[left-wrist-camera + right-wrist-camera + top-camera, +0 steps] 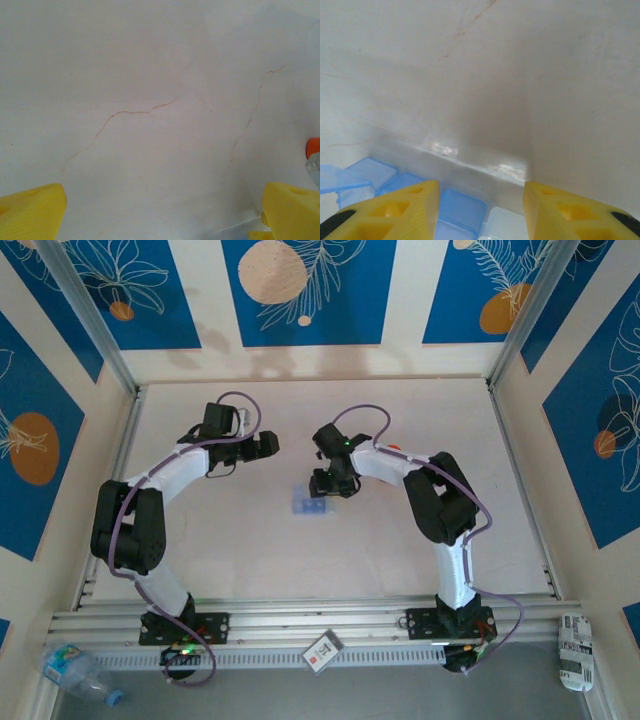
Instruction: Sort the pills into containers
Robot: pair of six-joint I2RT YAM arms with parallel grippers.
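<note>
The containers [308, 503], a pale-blue translucent strip of joined square compartments, lie near the middle of the table. My right gripper [329, 484] hangs just above their far right end. In the right wrist view its yellow fingers [405, 210] stand apart over the compartments [461, 212], with nothing between them. My left gripper [267, 445] hovers over bare table, left of and beyond the strip. Its jaws are wide open and empty [162, 212]. The pills are out of view.
An orange bottle [394, 448] peeks out behind the right arm; its orange edge [313, 147] shows in the left wrist view. Metal rails and patterned walls bound the white table [230, 540]. A plastic water bottle [75, 670] and a card [322, 650] lie off the front edge.
</note>
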